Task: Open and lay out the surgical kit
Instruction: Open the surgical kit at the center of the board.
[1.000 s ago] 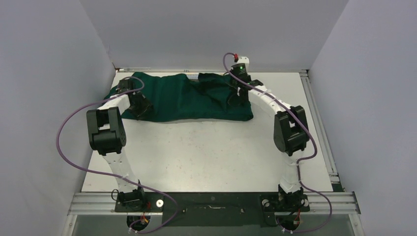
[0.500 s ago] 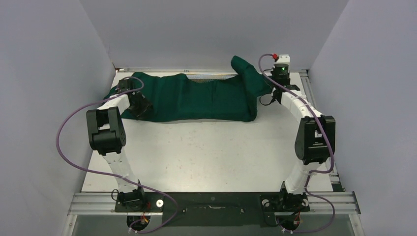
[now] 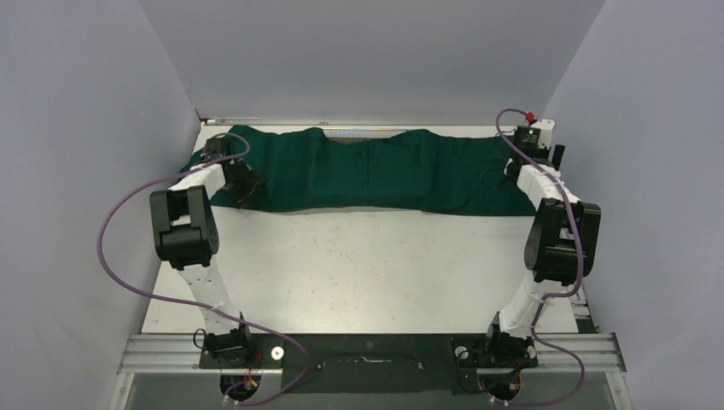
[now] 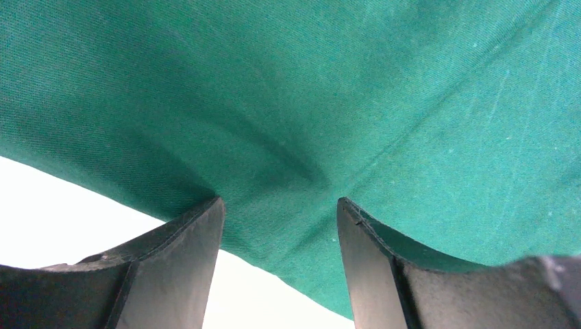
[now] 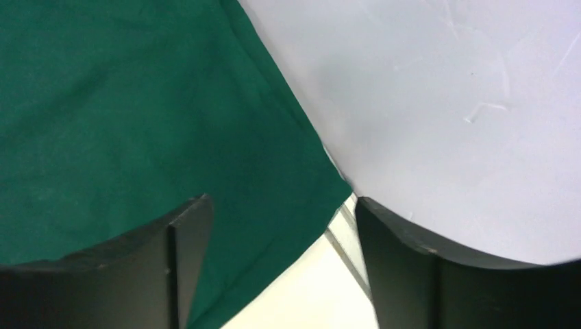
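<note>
The left arm (image 3: 183, 226) and right arm (image 3: 559, 239) are reaching from the near edge over the white surface (image 3: 359, 265). In the top view their own wrists are covering the jaws. Only the wrist views are showing the left gripper (image 4: 277, 205) standing with its fingers apart over the near hem, and the right gripper (image 5: 281, 199) likewise parted around the right corner beside the grey wall (image 5: 445, 103). The dark green cloth wrap (image 3: 367, 175) is lying spread along the far edge, its long axis running left to right.
</note>
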You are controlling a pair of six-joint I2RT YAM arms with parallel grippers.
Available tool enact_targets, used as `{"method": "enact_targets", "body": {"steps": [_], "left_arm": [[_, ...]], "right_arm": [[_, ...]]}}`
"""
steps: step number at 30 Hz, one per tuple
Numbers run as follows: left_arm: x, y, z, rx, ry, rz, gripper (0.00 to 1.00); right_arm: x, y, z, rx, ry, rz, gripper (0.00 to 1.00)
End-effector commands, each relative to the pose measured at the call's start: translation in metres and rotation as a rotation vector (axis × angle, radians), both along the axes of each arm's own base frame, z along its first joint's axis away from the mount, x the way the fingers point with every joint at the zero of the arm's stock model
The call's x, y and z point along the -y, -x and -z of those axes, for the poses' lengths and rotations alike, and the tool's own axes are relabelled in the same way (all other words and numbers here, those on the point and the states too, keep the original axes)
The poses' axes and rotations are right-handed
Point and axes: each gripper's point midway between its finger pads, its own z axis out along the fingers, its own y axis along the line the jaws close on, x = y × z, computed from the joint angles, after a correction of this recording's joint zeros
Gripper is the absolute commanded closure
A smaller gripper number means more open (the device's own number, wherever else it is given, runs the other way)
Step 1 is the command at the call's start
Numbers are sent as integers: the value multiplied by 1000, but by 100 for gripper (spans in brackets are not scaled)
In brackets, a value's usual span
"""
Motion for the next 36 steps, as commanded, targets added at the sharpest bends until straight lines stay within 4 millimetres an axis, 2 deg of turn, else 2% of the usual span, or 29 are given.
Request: {"method": "enact_targets", "body": {"steps": [1,5,7,10,13,16,21,28,32,36], "left_arm": [[-11,2,4,-13,-31,2,41],[-11,-4,-5,14,-33,19,41],[-12,-9,-12,35,-38,29,40],[-13,-18,-25,75,-51,57,36],[-18,-27,-39,101,-87,90,32],[-26,-39,-54,124,-143,122,27],[-37,-64,-80,199,-212,148,23],[-67,-90,-114,254,-339,119,20],[-83,-95,-129,259,-363,95,20],[-93,-92,-139,265,-388,76,20]], "right_arm": [[0,-12,-37,105,-38,30,22],[-35,-29,-52,164,-199,-119,19],[-62,-36,-47,173,-326,-220,18],[-109,-37,-22,137,-545,-314,18],[-147,-30,6,111,-732,-329,18],[-165,-21,33,80,-829,-300,18],[-164,-9,59,14,-842,-258,19],[-142,6,84,-47,-808,-180,20],[-123,13,100,-84,-787,-140,20],[-98,7,115,-117,-748,-100,22]]}}
